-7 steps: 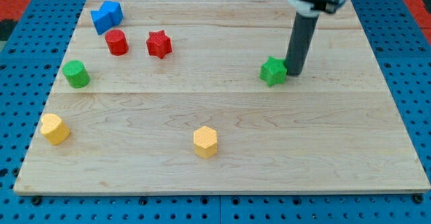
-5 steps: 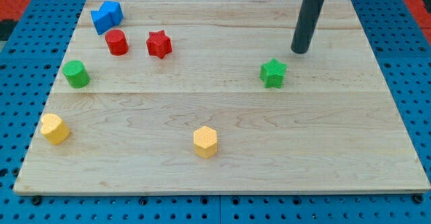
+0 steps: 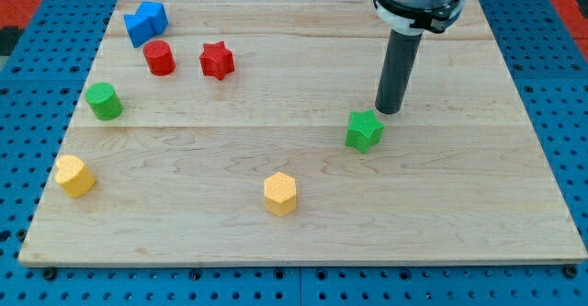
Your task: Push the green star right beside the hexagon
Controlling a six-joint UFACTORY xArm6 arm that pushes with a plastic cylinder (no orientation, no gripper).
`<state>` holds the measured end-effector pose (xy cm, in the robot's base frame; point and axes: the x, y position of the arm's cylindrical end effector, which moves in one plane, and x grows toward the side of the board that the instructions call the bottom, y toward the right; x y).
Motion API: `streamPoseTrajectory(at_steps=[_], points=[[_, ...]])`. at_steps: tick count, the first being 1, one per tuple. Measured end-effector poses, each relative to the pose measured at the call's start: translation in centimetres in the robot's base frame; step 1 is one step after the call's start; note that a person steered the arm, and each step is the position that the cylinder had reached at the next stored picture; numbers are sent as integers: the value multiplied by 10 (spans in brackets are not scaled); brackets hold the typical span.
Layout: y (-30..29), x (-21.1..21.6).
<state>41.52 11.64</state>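
Note:
The green star (image 3: 365, 130) lies right of the board's middle. My tip (image 3: 389, 111) stands just above and to the right of it, at or very near its upper right edge. The yellow hexagon (image 3: 280, 194) sits lower down, to the left of the star, well apart from it. The dark rod rises from the tip toward the view's top.
A blue block (image 3: 145, 22), a red cylinder (image 3: 159, 58) and a red star (image 3: 217, 60) lie at the upper left. A green cylinder (image 3: 104, 101) and a second yellow block (image 3: 73, 175) lie at the left edge of the wooden board (image 3: 478, 205).
My tip pulled up and away from the star, then came back down to its upper right. The green star has slid down and a little left, toward the hexagon.

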Motion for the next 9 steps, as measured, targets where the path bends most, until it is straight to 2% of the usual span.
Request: streamPoseTrajectory(at_steps=[1, 2, 3, 4, 5, 6, 7, 8, 9], points=[[0, 25], [12, 74], [40, 29], [-1, -5], [-45, 8], [-24, 78], [39, 120], [25, 73], [-37, 30]])
